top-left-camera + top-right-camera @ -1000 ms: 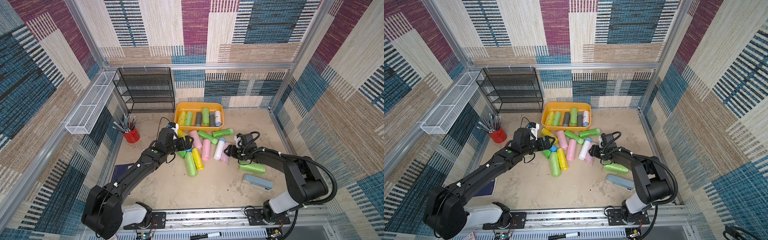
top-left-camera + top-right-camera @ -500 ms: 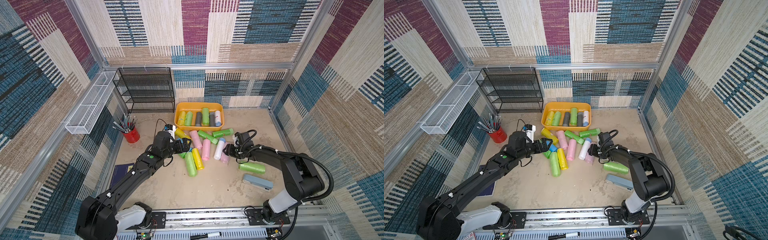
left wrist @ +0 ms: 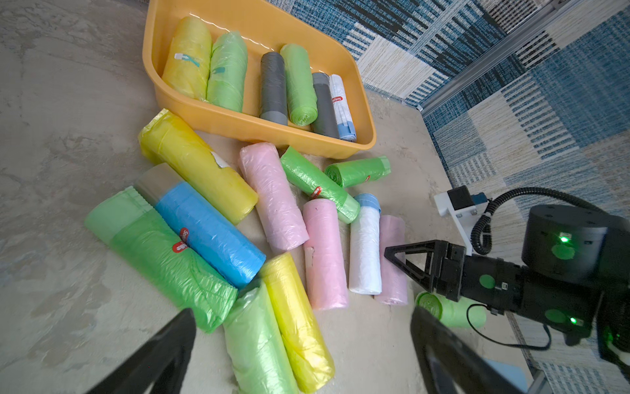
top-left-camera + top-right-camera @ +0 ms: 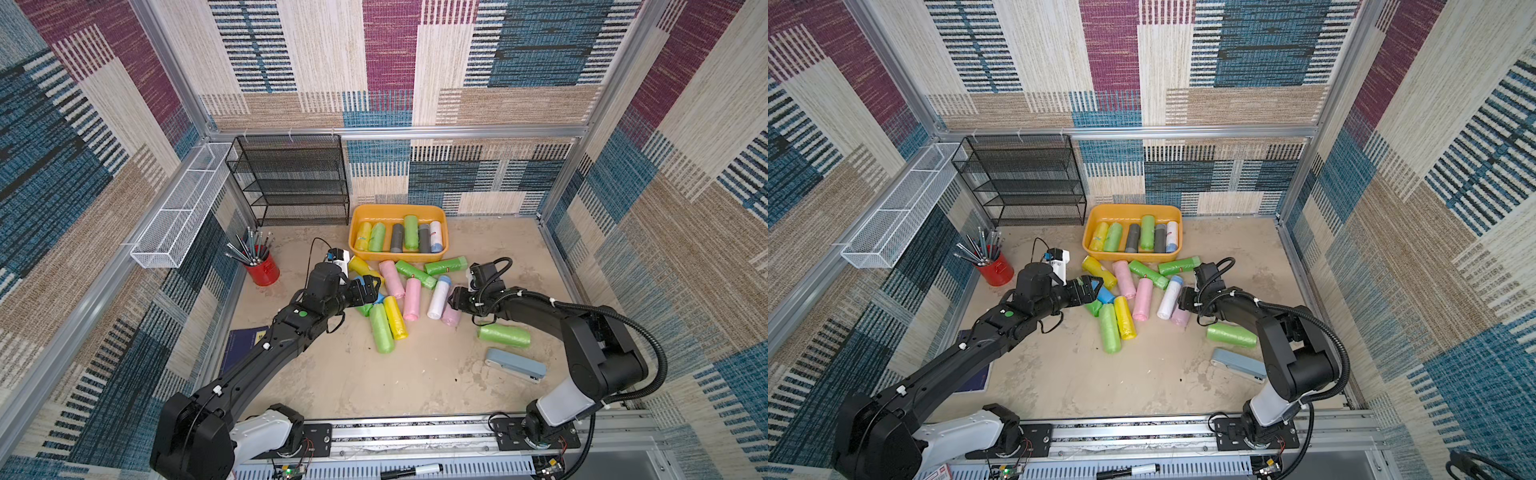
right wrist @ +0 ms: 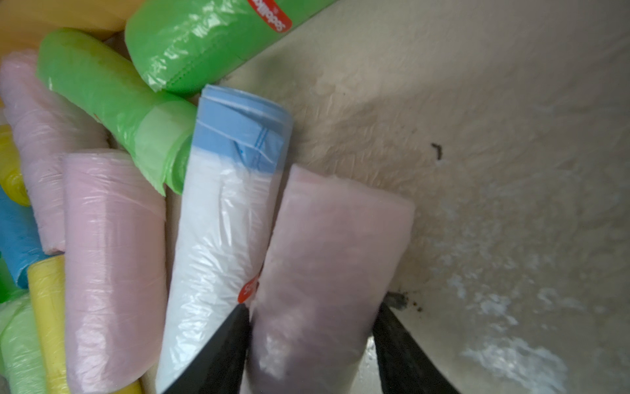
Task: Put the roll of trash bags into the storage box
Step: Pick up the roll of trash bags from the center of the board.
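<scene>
A red cup (image 4: pixel 262 270) of pencils stands by the left wall. The left gripper (image 4: pixel 376 289) hangs wide open over the heap (image 4: pixel 411 299) of rolls. Behind the heap, the box (image 4: pixel 397 207) holds six rolls. At the heap's right edge, the right gripper (image 5: pixel 313 309) straddles the pale pink roll (image 5: pixel 334 252) on the table, fingers close against both sides. I can't tell if it grips. Further right lie a green roll (image 4: pixel 504 336) and a stapler (image 4: pixel 515 365).
</scene>
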Controlling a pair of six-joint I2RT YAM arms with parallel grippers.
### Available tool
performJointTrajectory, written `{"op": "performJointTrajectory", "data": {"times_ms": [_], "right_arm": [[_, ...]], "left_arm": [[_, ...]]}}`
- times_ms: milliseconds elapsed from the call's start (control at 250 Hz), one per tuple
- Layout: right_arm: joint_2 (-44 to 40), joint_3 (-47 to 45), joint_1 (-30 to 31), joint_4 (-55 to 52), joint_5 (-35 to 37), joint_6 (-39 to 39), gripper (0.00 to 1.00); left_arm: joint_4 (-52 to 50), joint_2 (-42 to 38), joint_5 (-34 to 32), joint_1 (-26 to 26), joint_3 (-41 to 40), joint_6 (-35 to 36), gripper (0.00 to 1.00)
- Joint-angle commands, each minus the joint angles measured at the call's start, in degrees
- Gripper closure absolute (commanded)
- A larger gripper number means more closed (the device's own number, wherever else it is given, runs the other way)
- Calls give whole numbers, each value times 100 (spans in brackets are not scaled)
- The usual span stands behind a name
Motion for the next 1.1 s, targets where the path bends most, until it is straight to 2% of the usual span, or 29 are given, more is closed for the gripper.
{"op": "performJointTrajectory", "data": {"times_ms": [0,484,1092], "right_arm": [[38,-3,13,-118,182,-55,41],[293,-13,49,48,-25,2,43],[-93,-81,49,349,-592,184,55]], "left_arm": [[-48,34,-11,2,11,146,2],[-55,140,36,2,-19,167,1],[-127,141,-33,3,-39,169,1]]}}
